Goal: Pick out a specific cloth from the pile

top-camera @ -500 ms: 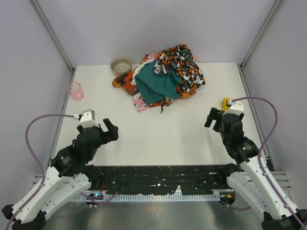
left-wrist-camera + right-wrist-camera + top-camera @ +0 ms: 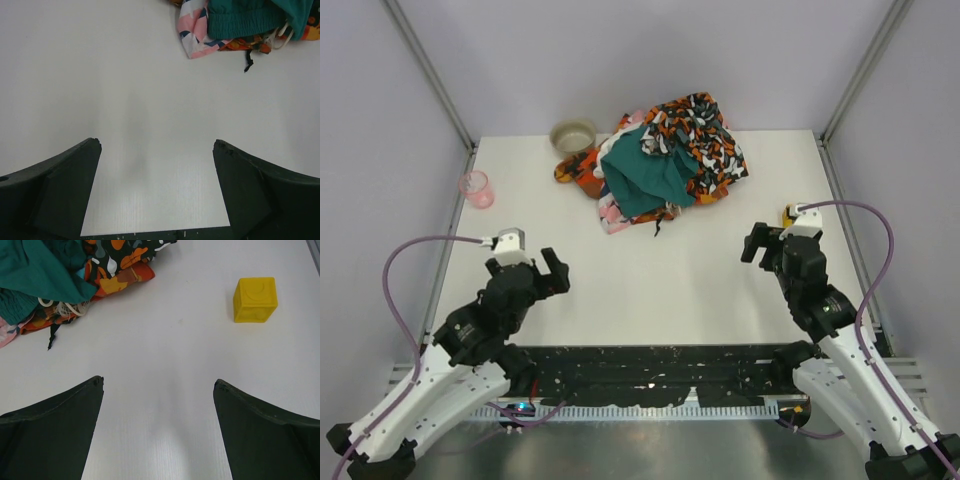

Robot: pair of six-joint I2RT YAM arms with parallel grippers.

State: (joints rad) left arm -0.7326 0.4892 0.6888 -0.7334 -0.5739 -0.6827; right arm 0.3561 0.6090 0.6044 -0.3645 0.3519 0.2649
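Top external: left gripper (image 2: 538, 268) lower left, jaws spread wide, holding nothing. Upper centre: heap of mixed patterned fabrics (image 2: 705, 140), dark teal-green cloth (image 2: 645, 180) on top; plain bright turquoise-blue cloth not showing, probably buried there. Expect soft, light, limp, dragging neighbours; pinch an exposed fold. Lower right: right gripper (image 2: 770, 248), equally wide, empty.
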